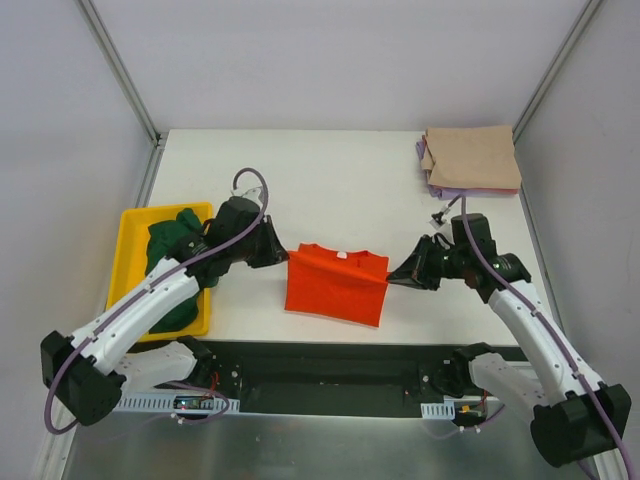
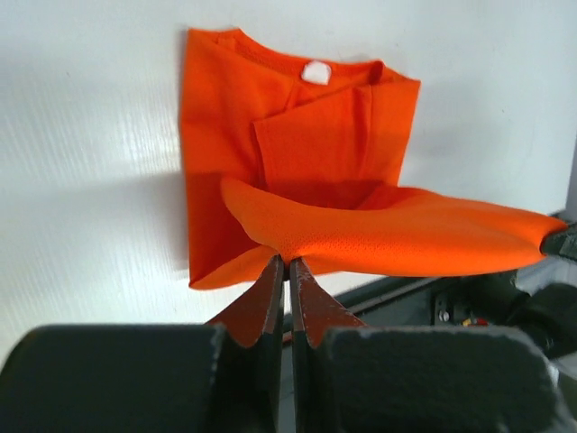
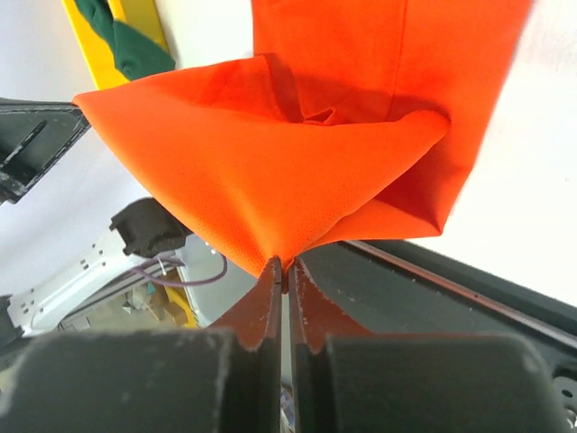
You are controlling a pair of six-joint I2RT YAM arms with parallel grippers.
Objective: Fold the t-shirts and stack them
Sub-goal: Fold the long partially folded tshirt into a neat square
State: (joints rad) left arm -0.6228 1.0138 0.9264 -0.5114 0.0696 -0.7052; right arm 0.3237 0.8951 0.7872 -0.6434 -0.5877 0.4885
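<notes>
Nearest the arm bases, the bright orange-red cloth t-shirt [image 1: 335,285] lies close to the near edge of the white tabletop [image 1: 340,180], collar pointing away. The left hand [image 2: 287,263] is clamped tight on one lower corner of it, and the right hand [image 3: 285,266] pinches the opposite corner in the same way. Between them the hem hangs lifted off the surface, while the upper body rests flat with at least one side already turned inward. This looks like the middle of the bottom-to-collar fold, so this shirt is partly done.

Further left, the yellow plastic tray [image 1: 128,250] holds a dark green cloth t-shirt [image 1: 170,245], crumpled and unfolded; I cannot tell whether anything lies under it.

At the far right corner, a tan cloth t-shirt [image 1: 472,157] sits folded on top of a pale purple cloth t-shirt [image 1: 440,188], whose edge peeks out beneath. By that count two are stacked, one is underway, and one appears untouched.
</notes>
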